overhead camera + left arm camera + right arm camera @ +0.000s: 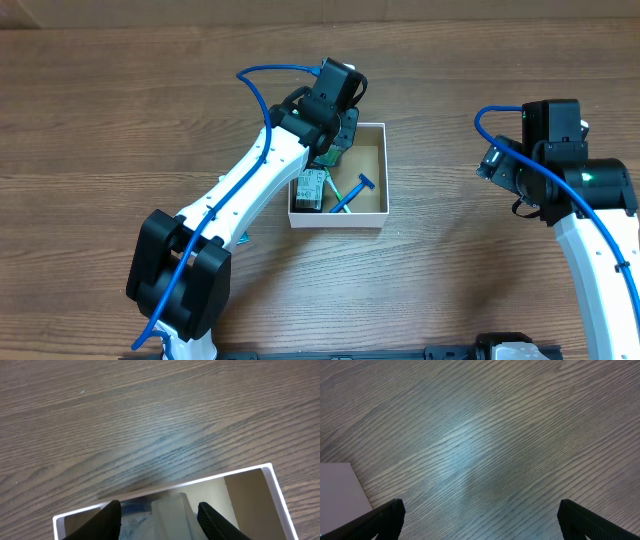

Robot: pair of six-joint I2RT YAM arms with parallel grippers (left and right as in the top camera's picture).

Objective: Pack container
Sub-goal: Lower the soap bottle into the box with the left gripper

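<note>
Viewing overhead: the container [386, 175] sits mid-desk. The left hand [338, 135] hangs over its far left corner, and the right hand [497, 165] stands well apart toward the right edge.

Left wrist: fingers [111, 519] half apart, with a pale tube-like item [172, 512] seemingly loose between them, inside the rim.

Right wrist: fingers [385, 517] spread wide, empty. The left arm is nearer.

**A:** What colour are the arms?

**B:** The left arm [250, 180] and the right arm [600, 260] both have white link shells, with chunky black joint housings and black wrist blocks.

**A:** Any cables?

**B:** A blue cable [280, 68] loops out near each wrist. The left arm's also runs along its white link. A small green light [585, 178] glows on the right arm's black joint.

**A:** And the fingers [112, 520]?

**B:** Matte black and wedge-shaped.
</note>
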